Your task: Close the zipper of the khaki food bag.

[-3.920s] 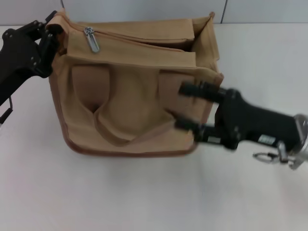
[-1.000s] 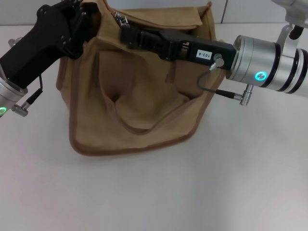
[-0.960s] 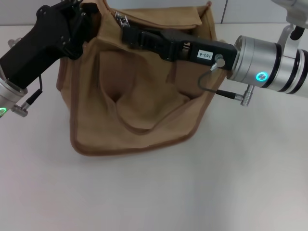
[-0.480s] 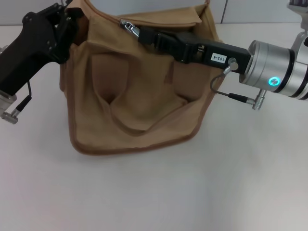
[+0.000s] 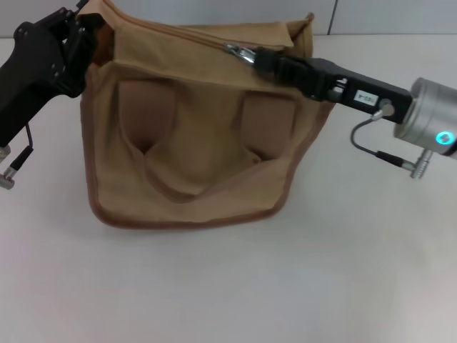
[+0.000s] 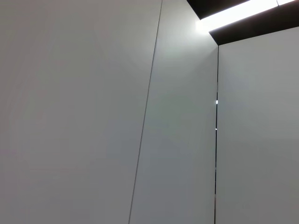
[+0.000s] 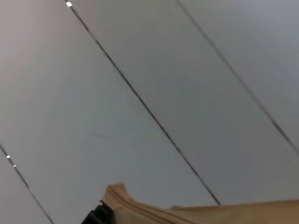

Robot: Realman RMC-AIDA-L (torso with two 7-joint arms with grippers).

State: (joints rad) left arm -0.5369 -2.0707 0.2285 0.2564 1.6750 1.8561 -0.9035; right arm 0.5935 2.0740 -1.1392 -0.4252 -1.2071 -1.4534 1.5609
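The khaki food bag [image 5: 193, 143] stands on the white table, its front handle [image 5: 178, 187] hanging down the front face. The zipper [image 5: 171, 32] runs along the top, with its silver pull tab [image 5: 239, 51] right of the middle. My right gripper [image 5: 258, 58] reaches in from the right and is shut on the pull tab. My left gripper [image 5: 87, 34] is shut on the bag's top left corner. The right wrist view shows only a strip of the bag's khaki edge [image 7: 187, 212] against wall panels. The left wrist view shows only wall and a ceiling light.
The white table [image 5: 285, 286] extends in front of and to the right of the bag. A grey wall [image 5: 385, 14] stands close behind it. A loose cable [image 5: 378, 153] hangs under my right wrist.
My right gripper has drawn the pull tab to the right along the zipper, from the left end to past the middle. The bag's top has been pulled taut and my left gripper has shifted left.
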